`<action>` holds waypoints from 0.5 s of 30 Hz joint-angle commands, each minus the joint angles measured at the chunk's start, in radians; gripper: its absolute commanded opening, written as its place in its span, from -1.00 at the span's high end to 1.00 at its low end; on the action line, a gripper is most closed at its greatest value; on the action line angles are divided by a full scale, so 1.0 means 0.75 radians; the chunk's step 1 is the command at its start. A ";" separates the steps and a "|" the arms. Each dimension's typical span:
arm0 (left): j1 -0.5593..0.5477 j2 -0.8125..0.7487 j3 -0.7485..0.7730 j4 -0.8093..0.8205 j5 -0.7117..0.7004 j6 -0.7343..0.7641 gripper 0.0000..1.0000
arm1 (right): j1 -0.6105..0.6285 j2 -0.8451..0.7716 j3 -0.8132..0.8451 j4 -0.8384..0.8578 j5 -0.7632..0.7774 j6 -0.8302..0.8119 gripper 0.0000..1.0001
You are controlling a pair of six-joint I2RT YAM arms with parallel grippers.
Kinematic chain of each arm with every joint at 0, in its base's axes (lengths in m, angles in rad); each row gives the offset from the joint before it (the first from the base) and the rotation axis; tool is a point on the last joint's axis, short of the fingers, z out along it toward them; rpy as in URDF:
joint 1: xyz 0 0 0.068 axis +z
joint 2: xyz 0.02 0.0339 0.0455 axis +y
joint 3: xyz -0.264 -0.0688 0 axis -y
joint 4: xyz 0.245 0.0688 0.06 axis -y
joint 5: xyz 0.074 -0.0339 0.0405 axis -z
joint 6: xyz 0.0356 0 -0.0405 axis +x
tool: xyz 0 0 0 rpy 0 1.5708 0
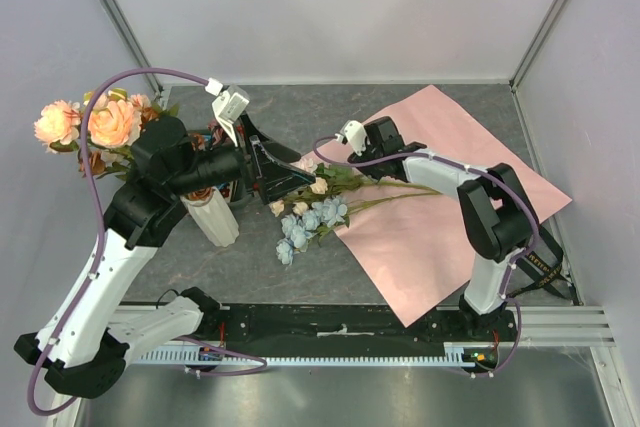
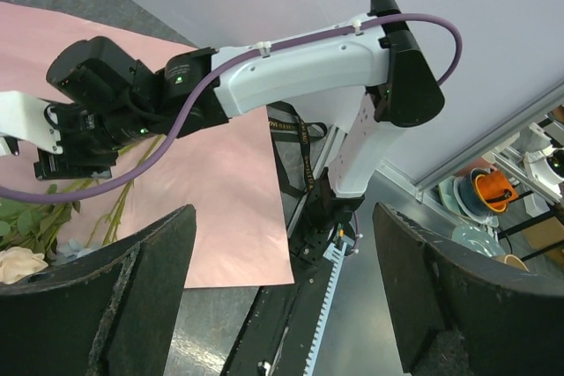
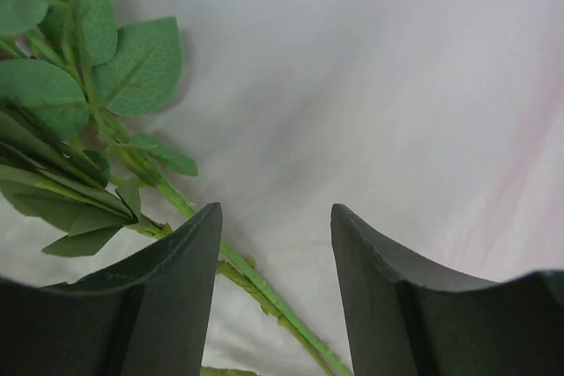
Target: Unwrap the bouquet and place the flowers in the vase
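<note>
I see the paper sheet [image 1: 460,217] lying open and flat on the grey surface [image 1: 200,267], pink side up, right of centre. A loose bunch of flowers [image 1: 305,219] rests across its left edge. The light blue and cream heads lie on the bare surface, and the green stems run right onto the paper.

The vase [image 1: 216,219] stands upright to the left of those heads, just beside my left arm. A cluster of peach roses [image 1: 100,122] rises at the far left behind that arm. The arm covers their stems, so I cannot tell whether they sit in the vase.

My left gripper [image 2: 284,213] hangs just left of the lying flowers. Its fingers are spread wide with nothing between them. Through the gap its camera looks across the pink paper to my right arm [image 2: 300,68].

My right gripper [image 3: 276,217] is low over the paper at the stem end of the bunch. Its fingers stand apart, and one green stem [image 3: 264,292] runs from behind the left finger into the gap, not pinched. Leaves [image 3: 132,63] fan out just ahead of the left finger.
</note>
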 commanded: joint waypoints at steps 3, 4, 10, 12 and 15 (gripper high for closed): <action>0.002 0.008 -0.008 0.025 0.046 -0.025 -0.75 | 0.011 -0.119 -0.031 0.013 0.002 0.024 -0.22; 0.002 0.010 -0.010 0.025 0.050 -0.025 -0.75 | 0.013 -0.113 -0.034 0.007 -0.007 0.022 -0.22; 0.002 0.004 -0.010 0.023 0.052 -0.027 -0.75 | 0.050 -0.050 -0.040 -0.046 -0.084 0.010 -0.22; 0.002 0.000 -0.010 0.019 0.052 -0.027 -0.76 | 0.054 -0.032 -0.040 -0.065 -0.109 0.008 -0.22; 0.002 0.000 -0.012 0.021 0.052 -0.025 -0.76 | 0.054 -0.009 -0.032 -0.065 -0.111 0.008 -0.22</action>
